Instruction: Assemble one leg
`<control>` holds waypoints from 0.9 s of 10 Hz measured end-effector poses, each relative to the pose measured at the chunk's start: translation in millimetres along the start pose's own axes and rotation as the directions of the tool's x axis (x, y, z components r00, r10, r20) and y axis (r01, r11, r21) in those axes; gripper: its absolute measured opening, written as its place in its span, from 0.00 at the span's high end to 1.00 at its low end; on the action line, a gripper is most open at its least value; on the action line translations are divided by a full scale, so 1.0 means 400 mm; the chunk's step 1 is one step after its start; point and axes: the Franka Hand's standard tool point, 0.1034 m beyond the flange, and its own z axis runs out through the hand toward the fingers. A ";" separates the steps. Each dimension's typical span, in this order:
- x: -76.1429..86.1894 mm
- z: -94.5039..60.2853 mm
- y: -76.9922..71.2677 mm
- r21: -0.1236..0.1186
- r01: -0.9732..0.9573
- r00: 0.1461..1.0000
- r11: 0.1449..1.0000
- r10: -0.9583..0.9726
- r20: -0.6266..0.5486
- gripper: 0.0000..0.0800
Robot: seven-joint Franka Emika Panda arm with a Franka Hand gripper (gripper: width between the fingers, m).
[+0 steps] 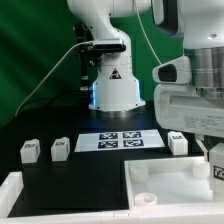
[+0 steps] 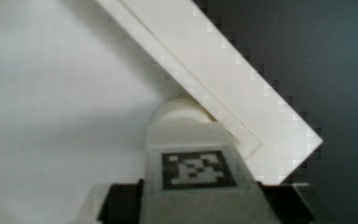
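Observation:
In the wrist view my gripper [image 2: 201, 203] is shut on a leg [image 2: 197, 160], a small white block with a black-and-white tag facing the camera. Dark fingers [image 2: 123, 203] press on both its sides. The leg's far end meets a rounded corner peg [image 2: 186, 110] just inside the rim [image 2: 220, 75] of the large white tray panel. In the exterior view the gripper [image 1: 210, 155] hangs over the far right part of the tray panel [image 1: 165, 190], and the held leg is mostly hidden there. Three more legs lie on the black table: two at the exterior view's left [image 1: 30, 150] [image 1: 60, 147], one at its right [image 1: 177, 143].
The marker board [image 1: 122, 140] lies flat in front of the robot's base [image 1: 113, 85]. A white raised frame [image 1: 20, 192] runs along the table's front left edge. Dark table [image 2: 327, 60] shows beyond the tray's rim.

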 end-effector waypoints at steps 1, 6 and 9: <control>-0.004 0.002 -0.001 0.025 -0.144 0.989 0.989 0.144 -0.010 0.63; -0.025 0.004 -0.006 0.098 -0.648 0.761 0.755 0.641 0.095 0.63; -0.030 0.006 -0.008 0.094 -0.676 0.737 0.731 0.667 0.106 0.54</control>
